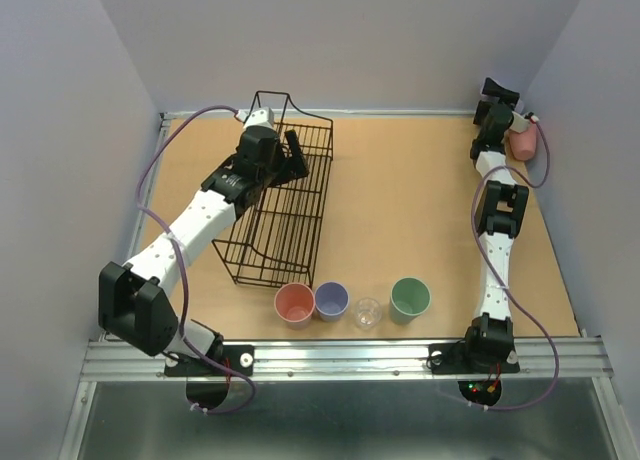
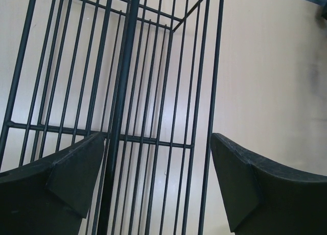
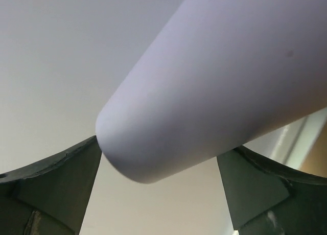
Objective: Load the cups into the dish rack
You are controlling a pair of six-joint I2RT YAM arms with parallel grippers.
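Lavender plastic, one tumbler: the held lavender cup (image 3: 214,81) lies crosswise in my right gripper (image 3: 158,149). My fingers are spread wide and meet its wall on both sides, near the closed end. With only grey wall behind it, I judge it carried aloft at the far right corner, well apart from the dish rack (image 1: 285,205).
- Hazard: smooth wall, hold close to the end. It may slip out on the long swing across.

Salmon plastic, one: the corner pink cup (image 1: 522,140) stands just beside my right arm.
- Hazard: knocked over when that arm turns.

Left gripper (image 2: 158,138): fingers wide, holding nothing, hanging over the rack's bars.
- Hazard: snagging a wire and dragging the rack, or blocking my right arm's delivery.

Near-edge row: front pink cup (image 1: 295,303), front lavender cup (image 1: 331,300), clear cup (image 1: 367,313) and green cup (image 1: 410,298), beside the rack's near end.
- Hazard: a shoved rack topples them.

No cup shows inside the rack.
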